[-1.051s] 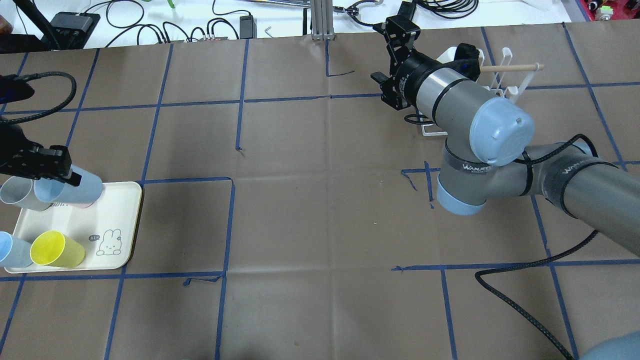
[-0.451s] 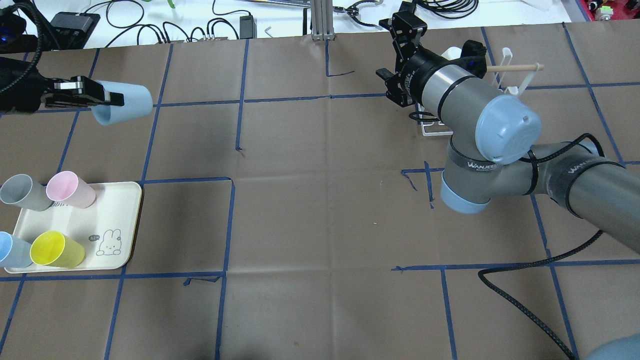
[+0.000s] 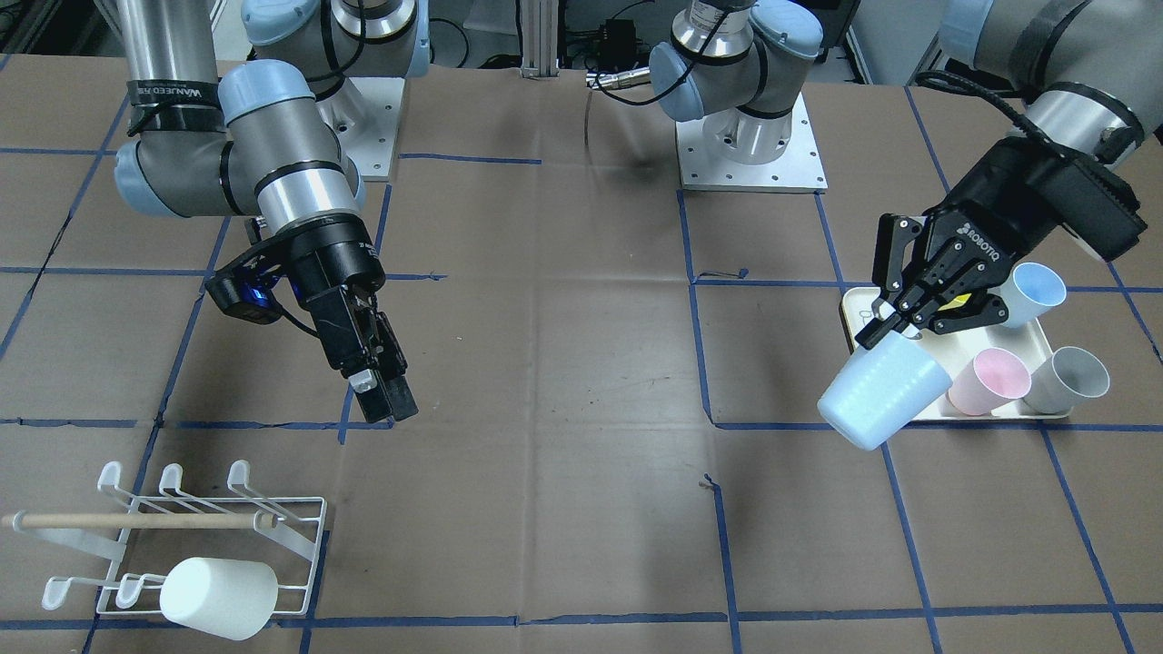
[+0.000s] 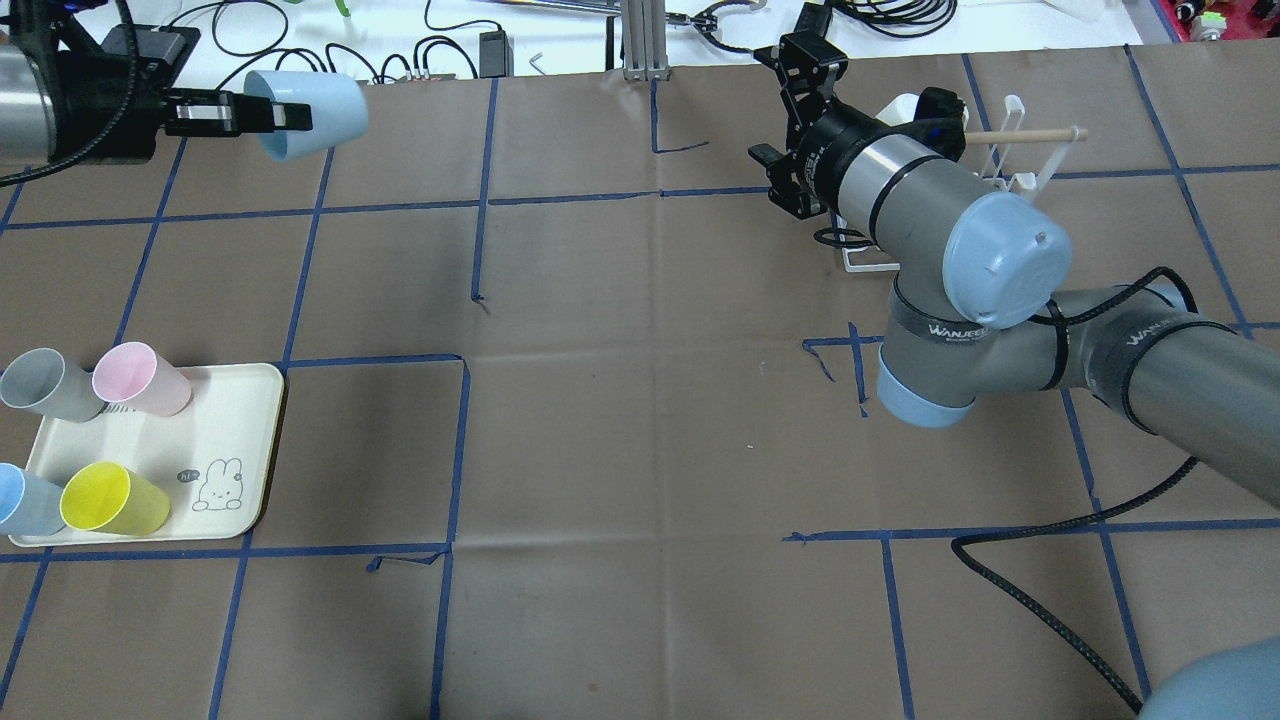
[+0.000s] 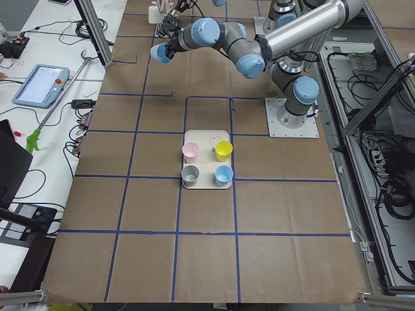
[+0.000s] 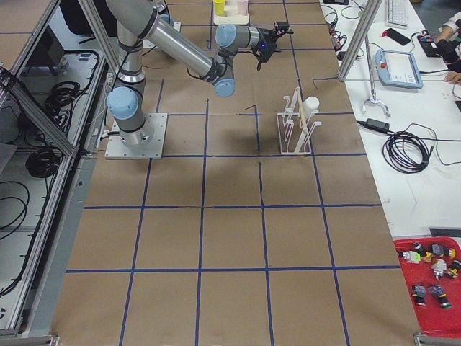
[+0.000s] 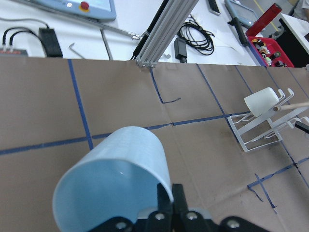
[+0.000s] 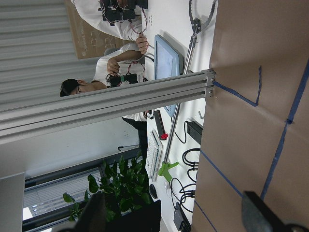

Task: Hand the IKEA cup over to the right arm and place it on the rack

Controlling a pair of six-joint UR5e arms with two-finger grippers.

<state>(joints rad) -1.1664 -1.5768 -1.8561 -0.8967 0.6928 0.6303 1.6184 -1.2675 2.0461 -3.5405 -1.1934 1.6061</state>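
Note:
My left gripper (image 4: pixel 278 116) is shut on the rim of a light blue cup (image 4: pixel 318 108) and holds it sideways in the air over the table's far left. It also shows in the front-facing view, gripper (image 3: pixel 895 329) and cup (image 3: pixel 874 398), and in the left wrist view (image 7: pixel 113 186). My right gripper (image 4: pixel 778 105) is open and empty, held above the table just left of the white wire rack (image 4: pixel 1012 165). In the front-facing view the right gripper (image 3: pixel 382 392) hangs above and right of the rack (image 3: pixel 295 531). A white cup (image 3: pixel 218 595) lies on the rack's prongs.
A cream tray (image 4: pixel 235 425) at the near left holds a grey cup (image 4: pixel 40 385), a pink cup (image 4: pixel 140 378), a yellow cup (image 4: pixel 110 497) and a blue cup (image 4: pixel 18 500). A black cable (image 4: pixel 1040 610) lies at the near right. Cables and an aluminium post (image 4: pixel 640 40) line the far edge.
My left gripper has lifted the light blue cup off the tray and carried it up, toward the far edge and rightward. The right gripper has shifted only slightly and stays open.

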